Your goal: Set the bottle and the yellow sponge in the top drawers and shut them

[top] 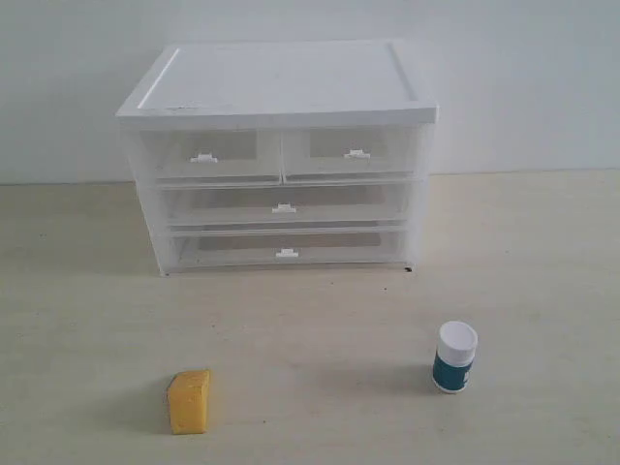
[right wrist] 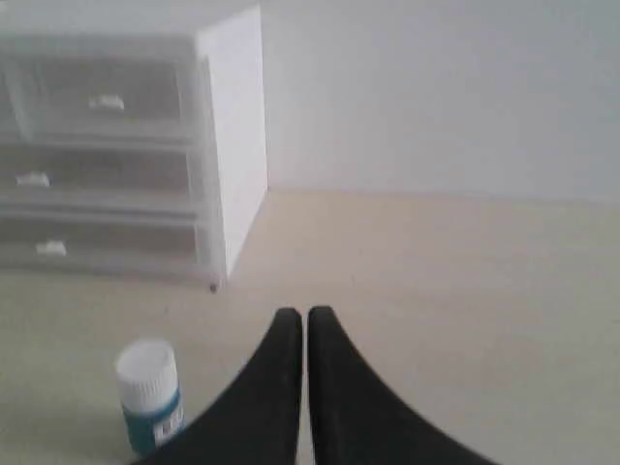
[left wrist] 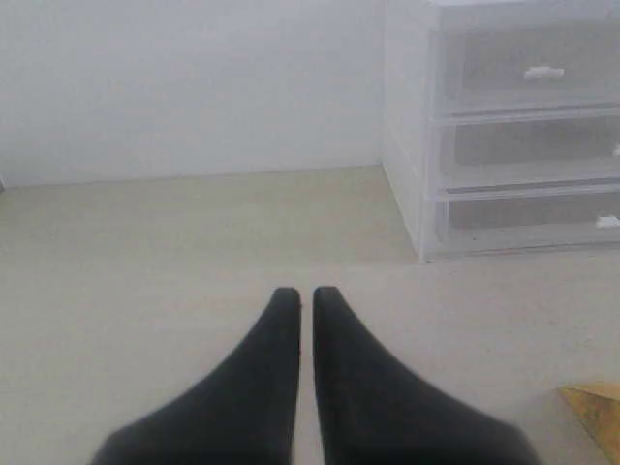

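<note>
The bottle (top: 454,357), teal with a white cap, stands upright on the table at the front right; the right wrist view shows the bottle (right wrist: 150,395) beside my right gripper (right wrist: 305,315), which is shut and empty. The yellow sponge (top: 190,400) lies at the front left; only a corner of the sponge (left wrist: 596,412) shows in the left wrist view. My left gripper (left wrist: 305,294) is shut on nothing, well short of the cabinet. The top drawers (top: 221,155) (top: 349,152) sit closed side by side under the white top. Neither gripper appears in the exterior view.
The white-topped cabinet (top: 281,82) stands at the back against a pale wall, with two full-width drawers (top: 284,207) below the top pair, both closed. Bare beige table (top: 320,320) lies between the cabinet and the two objects.
</note>
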`<move>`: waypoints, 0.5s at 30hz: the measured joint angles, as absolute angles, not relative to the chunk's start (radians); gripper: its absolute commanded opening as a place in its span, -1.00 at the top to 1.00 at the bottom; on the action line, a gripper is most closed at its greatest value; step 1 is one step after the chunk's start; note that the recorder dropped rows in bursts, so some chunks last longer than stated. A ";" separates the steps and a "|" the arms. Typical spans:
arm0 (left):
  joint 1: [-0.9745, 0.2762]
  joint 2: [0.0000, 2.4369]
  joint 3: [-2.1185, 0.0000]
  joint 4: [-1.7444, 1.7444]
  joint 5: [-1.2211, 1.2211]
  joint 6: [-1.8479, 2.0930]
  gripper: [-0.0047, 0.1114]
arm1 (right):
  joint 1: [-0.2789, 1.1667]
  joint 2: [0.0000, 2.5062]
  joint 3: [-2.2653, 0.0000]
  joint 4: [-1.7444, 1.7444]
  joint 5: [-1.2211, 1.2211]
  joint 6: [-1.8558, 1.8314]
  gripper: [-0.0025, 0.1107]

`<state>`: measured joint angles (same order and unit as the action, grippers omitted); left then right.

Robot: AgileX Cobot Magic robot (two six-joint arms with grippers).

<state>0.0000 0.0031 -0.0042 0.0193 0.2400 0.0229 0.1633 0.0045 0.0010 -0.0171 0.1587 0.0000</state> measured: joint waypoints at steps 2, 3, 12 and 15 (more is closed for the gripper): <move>0.000 0.003 -0.004 0.019 0.240 0.023 0.85 | 0.163 0.004 0.001 -0.011 0.062 0.017 0.96; 0.000 0.003 -0.004 0.019 0.240 0.023 0.85 | 0.163 0.004 0.001 0.000 0.000 0.041 0.96; 0.000 0.003 -0.004 0.019 0.240 0.023 0.85 | 0.163 0.004 -0.001 0.025 -0.397 0.420 0.96; 0.000 0.003 -0.004 0.019 0.240 0.023 0.85 | 0.163 0.017 -0.037 0.013 -0.414 0.399 0.96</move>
